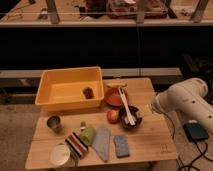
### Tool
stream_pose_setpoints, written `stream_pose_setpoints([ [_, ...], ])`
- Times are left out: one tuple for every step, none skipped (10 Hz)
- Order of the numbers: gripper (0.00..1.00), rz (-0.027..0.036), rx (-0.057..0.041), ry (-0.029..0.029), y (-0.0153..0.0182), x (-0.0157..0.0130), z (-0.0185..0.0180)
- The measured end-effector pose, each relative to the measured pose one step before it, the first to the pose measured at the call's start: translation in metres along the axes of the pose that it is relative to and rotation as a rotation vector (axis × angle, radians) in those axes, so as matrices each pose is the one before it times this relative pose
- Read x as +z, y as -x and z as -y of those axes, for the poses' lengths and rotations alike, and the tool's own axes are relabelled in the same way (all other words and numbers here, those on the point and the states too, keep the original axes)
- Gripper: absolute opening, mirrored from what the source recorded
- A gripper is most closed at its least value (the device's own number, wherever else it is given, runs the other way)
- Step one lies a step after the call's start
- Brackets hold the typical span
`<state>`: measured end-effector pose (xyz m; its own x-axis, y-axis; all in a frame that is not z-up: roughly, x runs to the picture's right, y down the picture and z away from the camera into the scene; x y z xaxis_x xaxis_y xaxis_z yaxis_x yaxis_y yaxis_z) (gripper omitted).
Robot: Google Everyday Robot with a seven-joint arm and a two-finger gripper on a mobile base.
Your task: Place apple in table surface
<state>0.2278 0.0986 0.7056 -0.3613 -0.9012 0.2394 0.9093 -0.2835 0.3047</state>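
Observation:
The apple (113, 115), small and red-orange, rests on the light wooden table surface (150, 142), touching the left side of a dark bowl (132, 120) that holds white utensils (126, 107). The orange-red bowl (115, 97) stands just behind them. My white arm (186, 104) reaches in from the right. Its gripper (152, 108) hangs at the table's right edge, just right of the dark bowl and apart from the apple.
A yellow bin (60, 92) with a small dark brown lump (88, 92) stands at the back left. A metal cup (54, 123), white disc (61, 155), striped cloth (76, 142), green object (88, 134), grey cloth (102, 142) and blue sponge (120, 145) lie along the front.

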Motion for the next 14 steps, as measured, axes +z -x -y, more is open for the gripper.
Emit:
stream_pose_setpoints([
  [0.80,0.00007,-0.00007,0.00004,0.00002,-0.00001,0.00001],
  [0.80,-0.00005,-0.00002,0.00005,-0.00002,-0.00002,0.00000],
  [0.80,0.00004,0.00005,-0.00007,0.00002,0.00002,0.00001],
  [0.80,-0.00003,-0.00007,0.00002,-0.00002,-0.00001,0.00000],
  [0.80,0.00005,0.00000,0.00000,0.00002,0.00001,0.00000],
  [0.80,-0.00003,0.00008,0.00000,0.00000,0.00000,-0.00002],
  [0.80,0.00005,0.00001,0.00005,0.00001,-0.00001,-0.00001],
  [0.80,-0.00004,-0.00015,-0.00013,-0.00006,0.00002,0.00005],
  [0.80,-0.00304,-0.00255,-0.00291,-0.00131,-0.00018,0.00071],
  [0.80,-0.00582,-0.02091,-0.00264,-0.00448,0.00061,0.00187],
  [0.80,-0.00711,-0.03233,-0.00364,-0.01004,0.00298,0.00732],
  [0.80,-0.00679,-0.03999,-0.00565,-0.01431,0.00620,0.01323],
  [0.80,-0.00457,-0.02710,-0.00595,-0.01394,0.00687,0.01391],
  [0.80,-0.00327,-0.02257,-0.00943,-0.01298,0.00669,0.01410],
])
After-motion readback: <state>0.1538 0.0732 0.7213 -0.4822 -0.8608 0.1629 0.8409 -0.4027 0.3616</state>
